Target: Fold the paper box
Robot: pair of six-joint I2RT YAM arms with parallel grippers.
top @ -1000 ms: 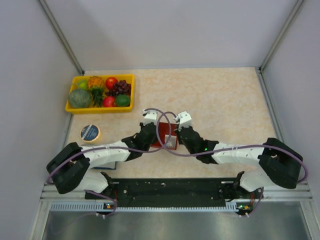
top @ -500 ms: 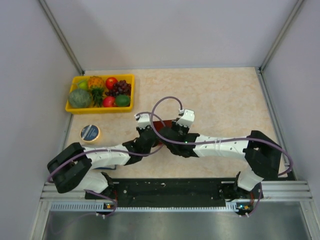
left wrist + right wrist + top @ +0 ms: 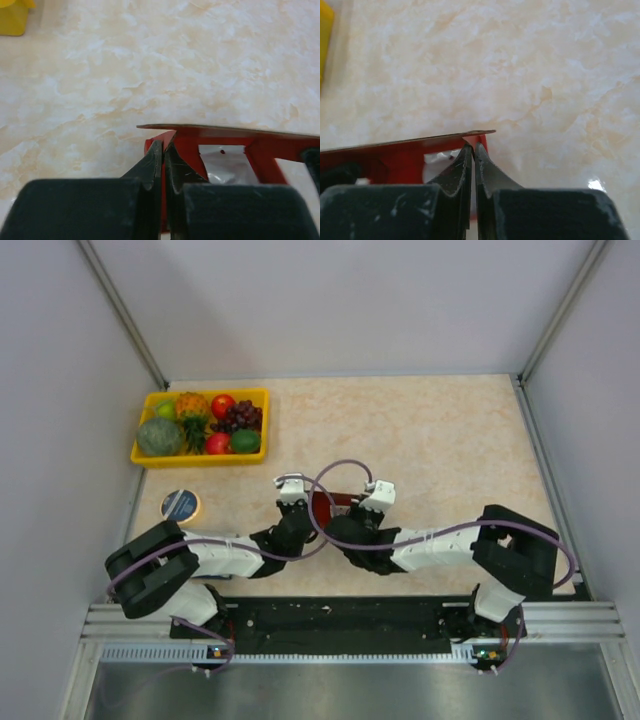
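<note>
Left gripper point(image 3: 164, 146) is pinched tight on the left corner of the paper box point(image 3: 225, 137), with the thin red wall between its fingers. Right gripper point(image 3: 471, 146) likewise, clamped on the opposite, right corner. Box sits mid-table toward the near edge, directly between the 2 grippers, so neither arm is nearer. Its span runs left-right from claw to claw, with 1 flap edge-on along the top in both wrist views. Whitish plastic wrapper point(image 3: 223, 164) lies inside the red frame. Judgement: folding walls inward needs both grips moving together, or the card tears. Yellow fruit tray point(image 3: 200, 458) is well apart, far-left.
</note>
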